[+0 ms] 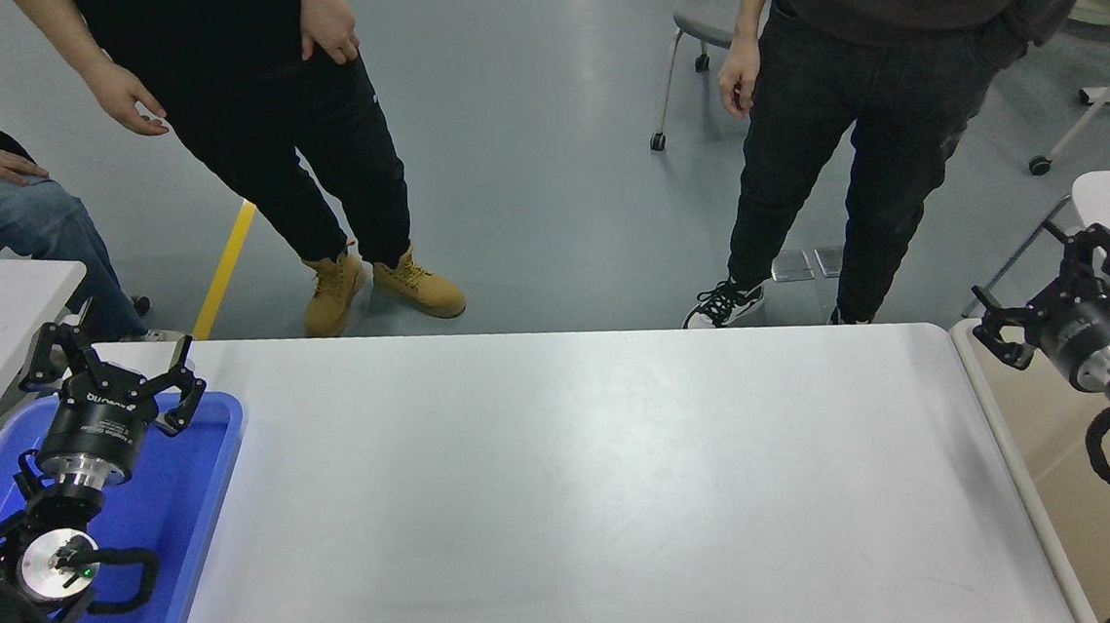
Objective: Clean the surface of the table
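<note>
While the white table filled the middle, the left gripper hung spread over the blue tray and the right gripper hovered spread, empty, off its right edge; wiping without a cloth would likely clean nothing.

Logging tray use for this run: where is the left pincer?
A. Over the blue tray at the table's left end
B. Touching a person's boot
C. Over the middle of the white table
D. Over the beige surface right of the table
A: the left pincer hangs open over the blue tray at the table's left end.
</note>
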